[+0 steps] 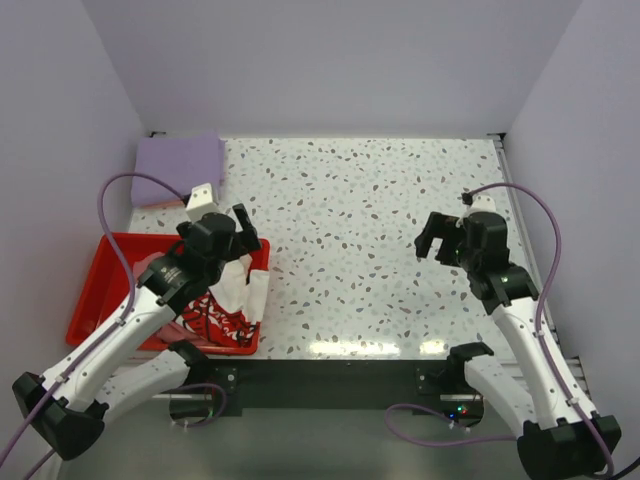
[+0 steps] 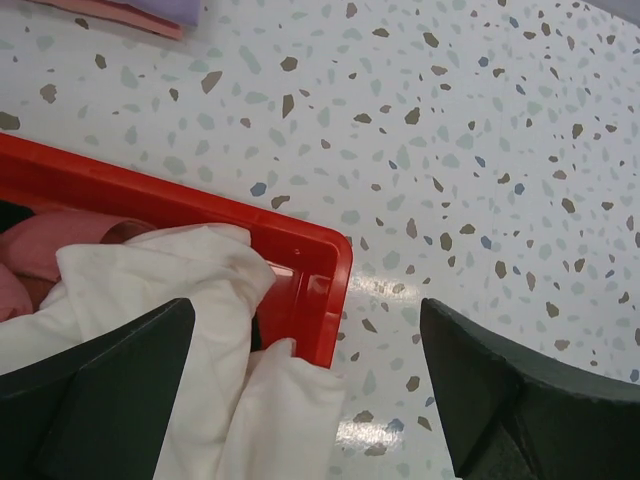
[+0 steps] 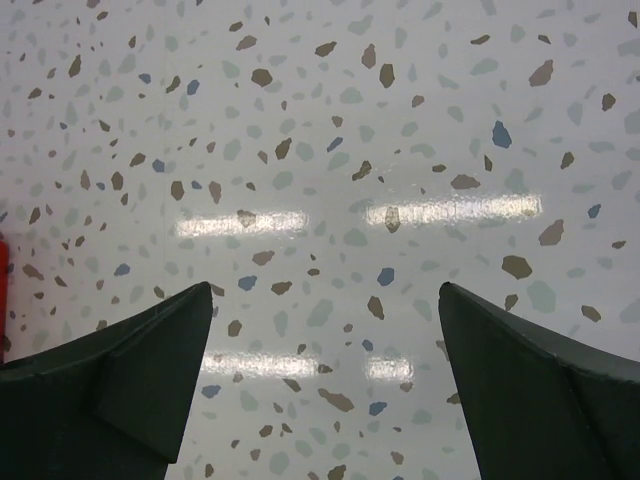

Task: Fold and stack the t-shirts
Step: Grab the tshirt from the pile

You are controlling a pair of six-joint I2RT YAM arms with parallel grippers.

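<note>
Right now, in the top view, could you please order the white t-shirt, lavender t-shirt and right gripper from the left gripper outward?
1. white t-shirt, in the red tray
2. lavender t-shirt, back-left corner
3. right gripper, far right

Speckled table (image 3: 320, 110) viewed from close above, strips of light reflected on it, right gripper (image 3: 325, 295) framed below, dark jaws spread wide.
</note>
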